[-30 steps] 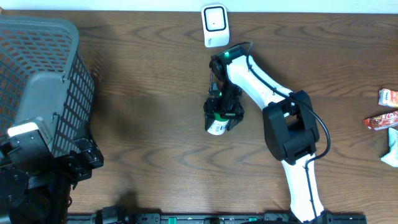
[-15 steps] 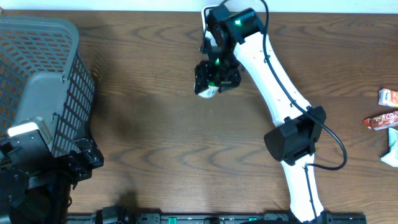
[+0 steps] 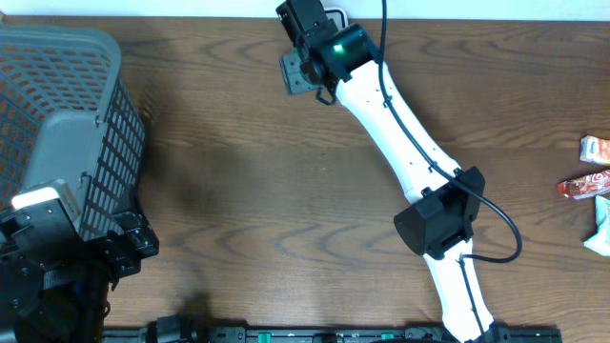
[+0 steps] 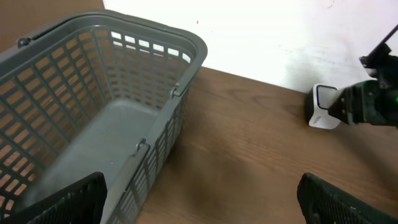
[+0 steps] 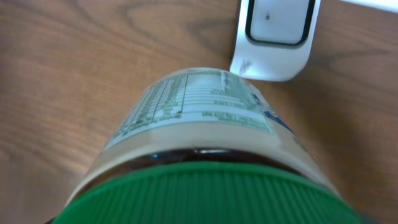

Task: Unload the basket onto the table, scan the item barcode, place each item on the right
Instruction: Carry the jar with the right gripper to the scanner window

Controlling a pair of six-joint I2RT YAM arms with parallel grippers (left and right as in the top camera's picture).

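Note:
The item is a jar with a green ribbed lid [image 5: 205, 193] and a pale printed label [image 5: 193, 102]; it fills the right wrist view, held tilted in the air, lid towards the camera. Just beyond it stands the white scanner [image 5: 277, 37] with its dark-framed window. In the overhead view my right gripper [image 3: 297, 69] is at the far table edge, shut on the jar, and the arm hides most of the scanner. Its fingers do not show in the wrist view. My left gripper [image 4: 202, 205] is open and empty, high beside the grey basket [image 4: 93, 112].
The grey basket [image 3: 57, 124] takes up the left side of the table, with the left arm below it. Three snack packets [image 3: 596, 148] lie at the right edge. A white wall runs behind the scanner [image 4: 323, 106].
My right arm has swung from mid-table to the far edge, carrying the jar up to the scanner. The left arm has not moved.

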